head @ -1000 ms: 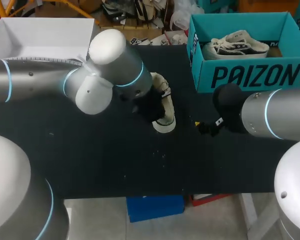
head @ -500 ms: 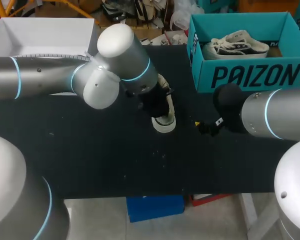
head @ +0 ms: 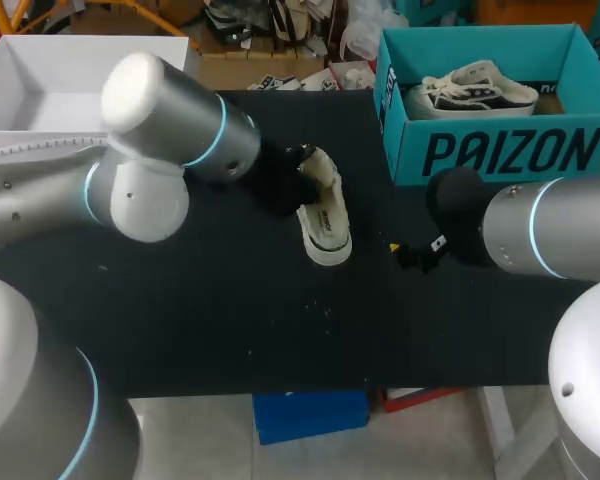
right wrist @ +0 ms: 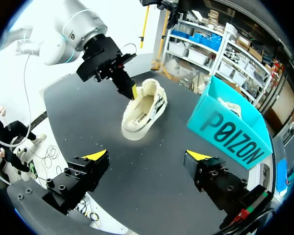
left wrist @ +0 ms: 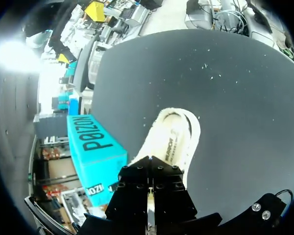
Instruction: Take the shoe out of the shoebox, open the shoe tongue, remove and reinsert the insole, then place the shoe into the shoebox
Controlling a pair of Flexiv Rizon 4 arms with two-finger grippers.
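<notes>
Leftward the left arm [head: 160,150] has drawn back, uncovering most of the shoe [head: 323,215]. It lies mid-tabletop [head: 230,300], heel toward the near edge, with the left end effector [head: 298,175] at its far end. The teal shoebox [head: 500,150] stands far right with a second shoe [head: 470,90] inside; the right end effector [head: 410,255] hangs just right of the shoe.

Left wrist view: the fingers are pressed together over the shoe's [left wrist: 171,142] collar — whether they pinch it, I cannot tell.

Right wrist view: the right end effector [right wrist: 147,156] has its fingers wide apart above the tabletop — shoe [right wrist: 139,115] ahead, shoebox [right wrist: 230,132] beside it.
</notes>
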